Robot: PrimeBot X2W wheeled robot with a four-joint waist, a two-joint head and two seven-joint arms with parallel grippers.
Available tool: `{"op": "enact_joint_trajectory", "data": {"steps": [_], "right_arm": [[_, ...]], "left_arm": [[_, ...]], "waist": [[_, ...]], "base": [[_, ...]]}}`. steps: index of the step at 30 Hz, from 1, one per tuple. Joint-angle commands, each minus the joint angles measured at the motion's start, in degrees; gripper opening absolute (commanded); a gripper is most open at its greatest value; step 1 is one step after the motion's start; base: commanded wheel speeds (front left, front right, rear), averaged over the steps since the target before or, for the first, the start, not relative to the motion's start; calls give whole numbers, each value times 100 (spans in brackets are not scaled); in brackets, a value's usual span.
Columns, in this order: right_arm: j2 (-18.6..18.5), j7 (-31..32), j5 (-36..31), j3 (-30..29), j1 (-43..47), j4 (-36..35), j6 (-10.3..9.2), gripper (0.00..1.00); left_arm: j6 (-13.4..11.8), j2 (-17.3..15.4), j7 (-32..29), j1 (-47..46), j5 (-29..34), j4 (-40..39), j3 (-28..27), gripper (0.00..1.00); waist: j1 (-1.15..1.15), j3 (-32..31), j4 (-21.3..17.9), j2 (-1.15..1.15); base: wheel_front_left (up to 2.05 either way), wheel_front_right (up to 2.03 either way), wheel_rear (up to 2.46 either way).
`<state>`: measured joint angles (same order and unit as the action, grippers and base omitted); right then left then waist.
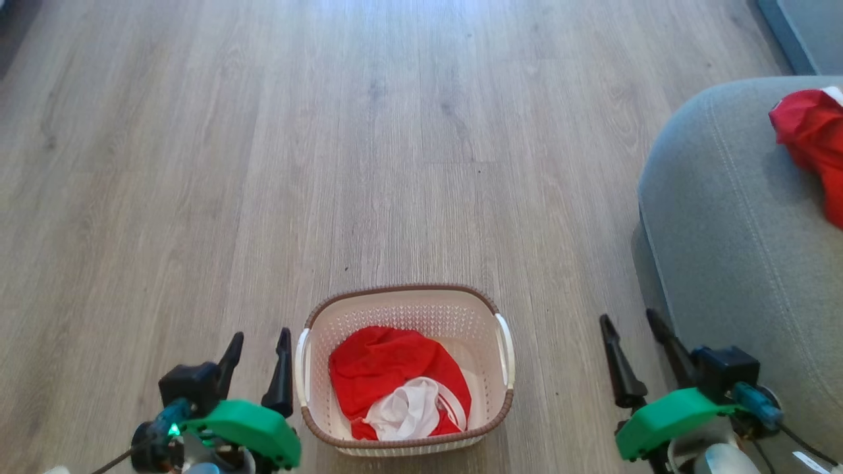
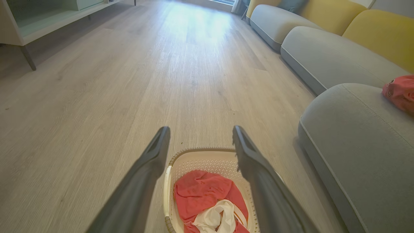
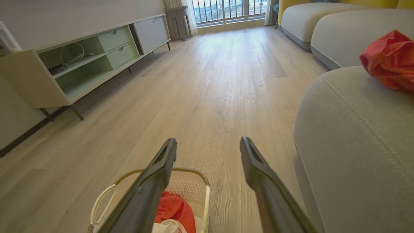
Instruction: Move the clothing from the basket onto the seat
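Basket [image 1: 402,309] on wood floor [image 1: 263,164]; gap to seat [image 1: 724,230] edge on rt

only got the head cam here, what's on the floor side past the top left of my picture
Observer: In the right wrist view, a low pale cabinet with open shelves and drawers stands on thin legs along the wall on your left.
Operator: ok and beyond the seat on the right
Observer: The left wrist view shows more grey sofa sections in a row past the seat, with yellow back cushions behind them.
Operator: whats at the far end
Observer: The right wrist view shows a window with a railing outside it, where the wood floor ends.
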<state>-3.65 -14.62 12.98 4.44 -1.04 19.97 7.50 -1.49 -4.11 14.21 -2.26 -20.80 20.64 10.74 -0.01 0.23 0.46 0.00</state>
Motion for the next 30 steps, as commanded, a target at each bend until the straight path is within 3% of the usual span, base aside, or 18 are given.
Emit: {"op": "enact_joint_trajectory", "data": {"steps": [1, 12, 30], "right_arm": [[9, -38, -96, 54, -122, -131, -1, 100], [58, -38, -301, -87, -184, 131, -1, 100], [75, -38, -301, -90, -200, 109, -1, 100]], "left_arm": [[37, 6, 78, -192, 73, -216, -267, 100], [200, 99, 78, -173, 300, -237, -604, 100], [246, 122, 79, -210, 323, -222, -629, 100]], "waist": [[1, -11, 2, 0], [1, -39, -58, 0], [1, -56, -163, 0]], "base": [[0, 0, 0], [0, 0, 0], [0, 0, 0]]}}
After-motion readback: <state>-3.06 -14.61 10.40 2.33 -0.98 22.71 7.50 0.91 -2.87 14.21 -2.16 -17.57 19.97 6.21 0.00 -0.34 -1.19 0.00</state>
